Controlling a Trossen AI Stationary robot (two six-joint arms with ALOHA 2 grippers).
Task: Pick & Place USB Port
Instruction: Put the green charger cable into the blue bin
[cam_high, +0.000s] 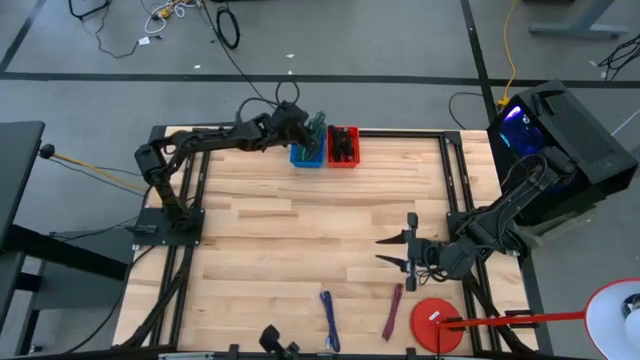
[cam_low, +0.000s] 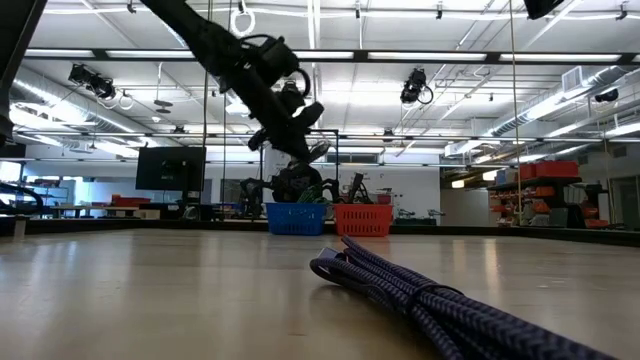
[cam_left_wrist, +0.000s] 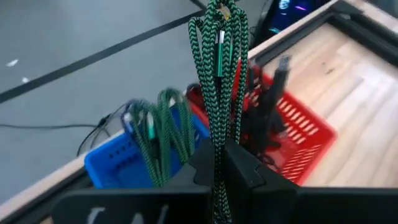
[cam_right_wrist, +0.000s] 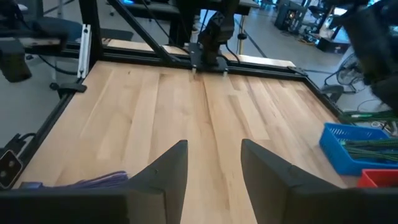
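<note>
My left gripper (cam_left_wrist: 219, 155) reaches to the table's far edge and hovers over the blue basket (cam_high: 306, 156), shut on a coiled green-and-black braided cable (cam_left_wrist: 217, 56). More green cables (cam_left_wrist: 158, 134) lie in the blue basket. The red basket (cam_high: 343, 147) beside it holds dark cables (cam_left_wrist: 270, 102). My right gripper (cam_high: 393, 250) waits open, high over the table's near right part. A blue cable (cam_high: 329, 320) and a maroon cable (cam_high: 393, 312) lie flat near the table's near edge. My left gripper pinches the green-and-black cable bundle between its two fingers (cam_left_wrist: 239, 165), several strands of the coil together (cam_left_wrist: 217, 134). The fingers come from above, slanting toward the far edge. The bundle stretches out past the fingertips over the two baskets; whether its far end touches the basket I cannot tell.
A red disc (cam_high: 437, 323) sits at the near right corner beside the right arm. A black frame rail (cam_high: 400, 133) borders the table. Bare wood (cam_high: 300, 230) lies between the baskets and the near cables. The low view shows the blue cable (cam_low: 420, 290) close in front.
</note>
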